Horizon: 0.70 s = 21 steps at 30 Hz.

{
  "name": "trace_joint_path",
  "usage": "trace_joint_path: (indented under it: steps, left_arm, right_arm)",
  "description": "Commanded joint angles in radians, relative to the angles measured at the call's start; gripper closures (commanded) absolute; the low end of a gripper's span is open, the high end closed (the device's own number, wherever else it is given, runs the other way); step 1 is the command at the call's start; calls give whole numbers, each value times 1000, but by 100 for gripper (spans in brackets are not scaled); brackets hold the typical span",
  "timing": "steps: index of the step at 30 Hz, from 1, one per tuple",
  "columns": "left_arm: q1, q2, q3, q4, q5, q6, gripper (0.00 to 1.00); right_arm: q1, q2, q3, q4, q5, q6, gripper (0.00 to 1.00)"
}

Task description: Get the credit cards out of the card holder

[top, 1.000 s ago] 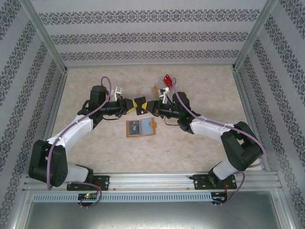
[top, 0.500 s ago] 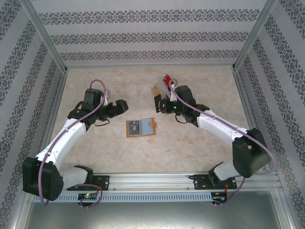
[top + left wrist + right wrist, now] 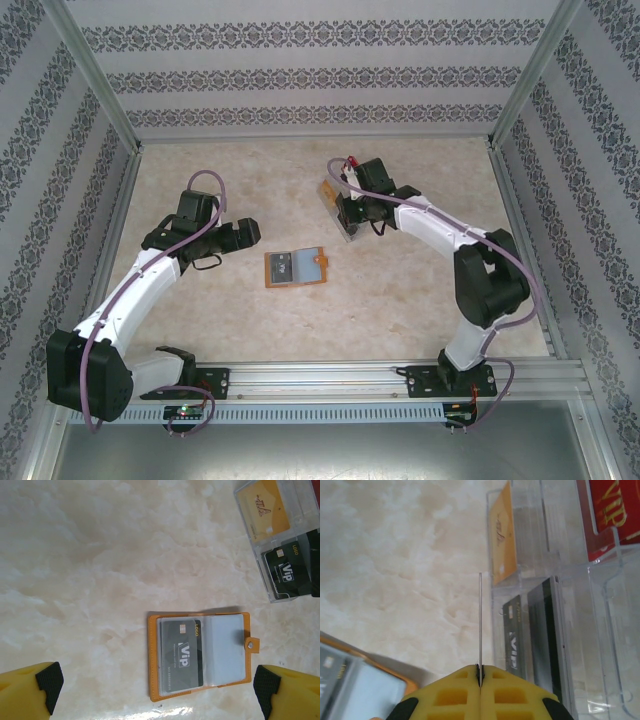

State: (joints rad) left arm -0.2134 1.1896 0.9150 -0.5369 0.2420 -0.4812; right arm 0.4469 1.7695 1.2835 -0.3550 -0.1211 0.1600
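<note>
Card holder (image 3: 227, 650) open mid-table, 1 credit card (image 3: 181, 655) pocketed. Left gripper (image 3: 157, 686) spread wide above. Right gripper (image 3: 480, 672) pinching thin card (image 3: 480, 620), edge-on, probably another credit card, by clear tray (image 3: 530, 540).

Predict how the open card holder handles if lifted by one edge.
Card holder probably flops at its fold: it lies open as two thin leaves. Likely light, so a push should slide it across the smooth table. Its clear pocket pages look slick; the card inside may slip out.
</note>
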Motion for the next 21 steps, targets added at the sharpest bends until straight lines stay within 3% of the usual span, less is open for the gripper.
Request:
trace_joint_path:
  steps: [1, 12, 18, 21]
  left_arm:
    - [14, -9, 15, -31, -17, 29, 0]
    - [14, 12, 20, -24, 30, 33, 0]
    - [15, 13, 20, -28, 32, 33, 0]
    - [14, 15, 19, -26, 34, 35, 0]
  right_arm:
    - [-10, 35, 52, -55, 1, -42, 100]
    - [-28, 122, 104, -89, 24, -69, 99]
    - [-30, 141, 113, -101, 59, -68, 91]
    - [-28, 141, 119, -107, 63, -63, 79]
